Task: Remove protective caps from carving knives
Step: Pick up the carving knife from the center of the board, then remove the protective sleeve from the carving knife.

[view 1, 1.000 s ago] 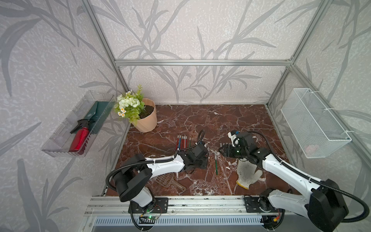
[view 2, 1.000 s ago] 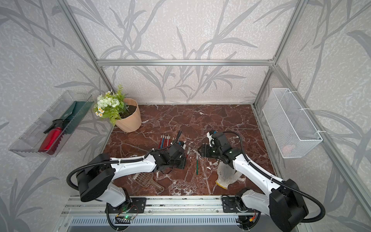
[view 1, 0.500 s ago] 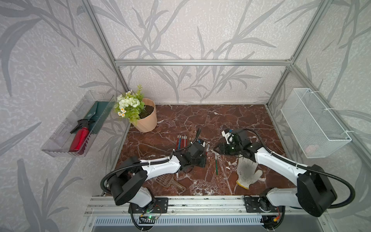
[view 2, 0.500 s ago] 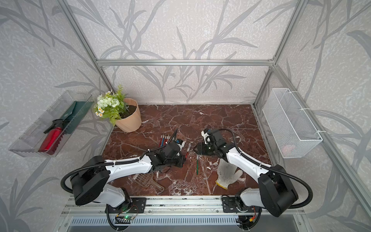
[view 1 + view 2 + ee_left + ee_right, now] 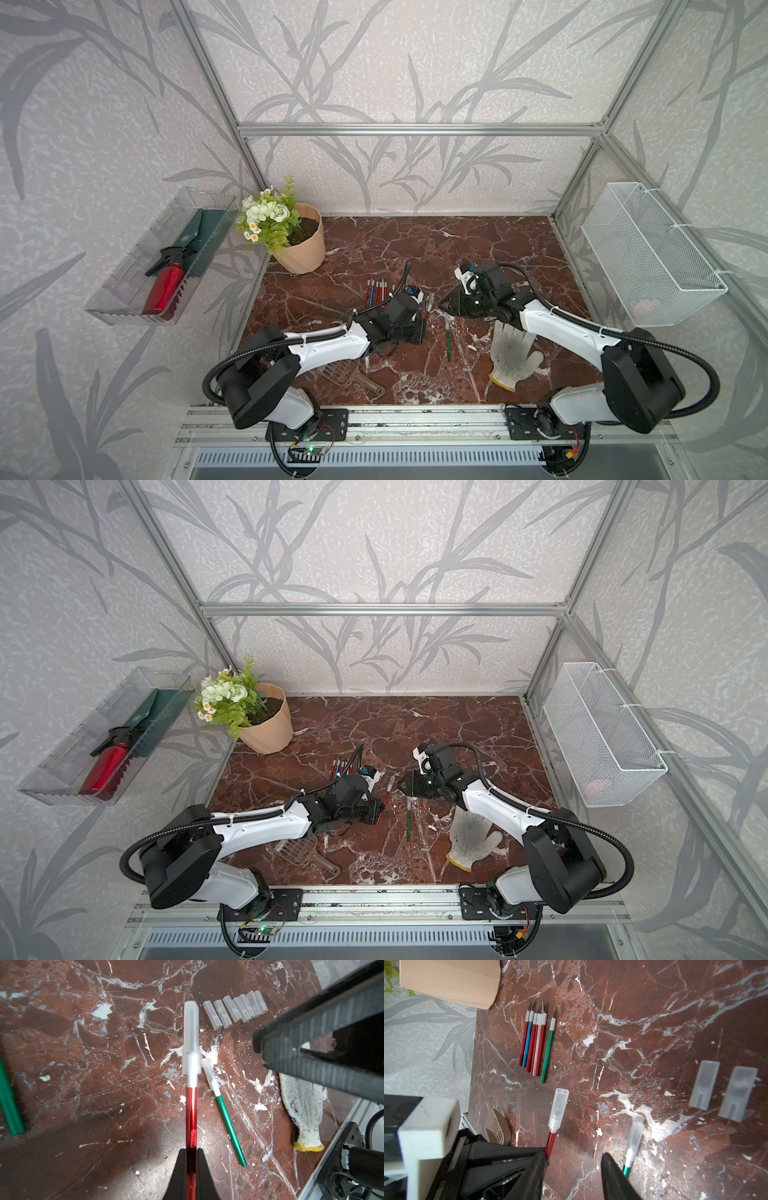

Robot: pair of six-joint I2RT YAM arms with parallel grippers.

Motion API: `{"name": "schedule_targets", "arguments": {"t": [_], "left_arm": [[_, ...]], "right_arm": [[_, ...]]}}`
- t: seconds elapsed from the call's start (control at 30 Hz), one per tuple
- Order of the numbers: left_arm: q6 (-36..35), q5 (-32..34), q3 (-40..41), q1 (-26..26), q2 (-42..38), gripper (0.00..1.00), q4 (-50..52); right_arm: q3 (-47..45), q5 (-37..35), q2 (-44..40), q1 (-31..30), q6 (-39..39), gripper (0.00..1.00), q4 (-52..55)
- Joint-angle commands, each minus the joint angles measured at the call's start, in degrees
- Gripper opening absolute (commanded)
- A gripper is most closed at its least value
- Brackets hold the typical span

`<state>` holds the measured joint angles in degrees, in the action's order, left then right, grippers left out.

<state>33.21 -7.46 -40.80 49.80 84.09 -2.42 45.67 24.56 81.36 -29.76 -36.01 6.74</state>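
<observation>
Rear half of tabletop [image 5: 436,241] open; flower pot [image 5: 305,247] in its far-left corner. Mid-table tight: left gripper [image 5: 191,1153], holding red knife [image 5: 191,1109], and right gripper [image 5: 573,1157] nearly meet. Knife row [image 5: 376,291] just behind left gripper. Front strip holds green knife [image 5: 448,340], glove [image 5: 513,357], scoop [image 5: 347,372].

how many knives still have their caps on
2. The capped red knife is clamped in the left tool; the capped green knife lies on the table close by. The overlapping row of knives shows only bare tips, though one could be hidden.
</observation>
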Motion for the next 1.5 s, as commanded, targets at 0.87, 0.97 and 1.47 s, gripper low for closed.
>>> {"name": "schedule_targets", "arguments": {"t": [0.87,0.97,1.47], "left_arm": [[2.03,-2.8,0.64,-0.15,0.64,0.08,-5.26],[2.18,-2.76,0.83,-0.14,0.58,0.08,-5.26],[2.27,-3.39,0.9,-0.14,1.12,0.08,-6.11]], "right_arm": [[3.68,-2.26,6.06,-0.26,-7.09,0.3,-9.67],[3.61,-1.99,6.39,-0.25,-7.32,0.29,-10.21],[3.3,-1.79,7.41,-0.32,-8.02,0.18,-10.97]]}}
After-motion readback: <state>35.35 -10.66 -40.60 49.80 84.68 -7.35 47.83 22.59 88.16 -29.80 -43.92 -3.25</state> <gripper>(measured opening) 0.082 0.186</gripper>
